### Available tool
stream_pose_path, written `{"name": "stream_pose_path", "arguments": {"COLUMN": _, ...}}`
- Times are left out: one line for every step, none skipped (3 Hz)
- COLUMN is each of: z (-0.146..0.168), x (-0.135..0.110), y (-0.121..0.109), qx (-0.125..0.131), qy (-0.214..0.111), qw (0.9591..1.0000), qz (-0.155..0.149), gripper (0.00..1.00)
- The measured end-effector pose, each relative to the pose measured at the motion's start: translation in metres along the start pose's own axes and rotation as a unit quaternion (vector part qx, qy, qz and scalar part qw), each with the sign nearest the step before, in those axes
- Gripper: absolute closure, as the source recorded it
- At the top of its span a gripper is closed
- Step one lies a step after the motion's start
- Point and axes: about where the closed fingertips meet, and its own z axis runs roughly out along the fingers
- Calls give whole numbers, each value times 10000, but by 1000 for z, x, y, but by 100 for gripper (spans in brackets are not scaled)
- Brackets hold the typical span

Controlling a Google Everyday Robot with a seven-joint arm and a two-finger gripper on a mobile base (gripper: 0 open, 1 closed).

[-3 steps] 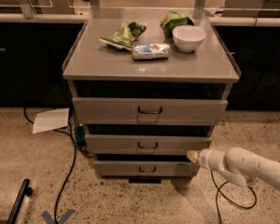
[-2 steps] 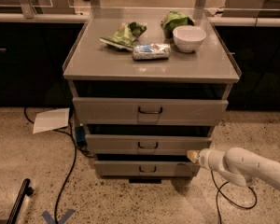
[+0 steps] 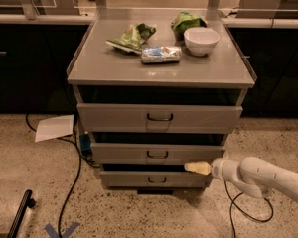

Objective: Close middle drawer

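The grey cabinet has three drawer fronts. The middle drawer (image 3: 157,153) is a low flat grey front with a small dark loop handle (image 3: 157,155) at its centre. It sits between the taller, wider top drawer (image 3: 159,117) and the narrowest bottom drawer (image 3: 156,179). My gripper (image 3: 197,167) reaches in from the right on a white arm (image 3: 260,176). Its pale yellowish tip sits just below the right end of the middle drawer front, close against the cabinet.
The cabinet top (image 3: 114,63) holds a white bowl (image 3: 201,40), green bags (image 3: 133,36) and a wrapped packet (image 3: 161,54). A sheet of paper (image 3: 54,127) and black cables (image 3: 72,182) lie on the floor at the left. Dark counters stand behind.
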Motion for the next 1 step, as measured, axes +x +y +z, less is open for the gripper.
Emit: {"name": "stream_pose_path", "arguments": {"z": 0, "x": 0, "y": 0, "qx": 0, "qy": 0, "qw": 10000, "qz": 0, "gripper": 0}}
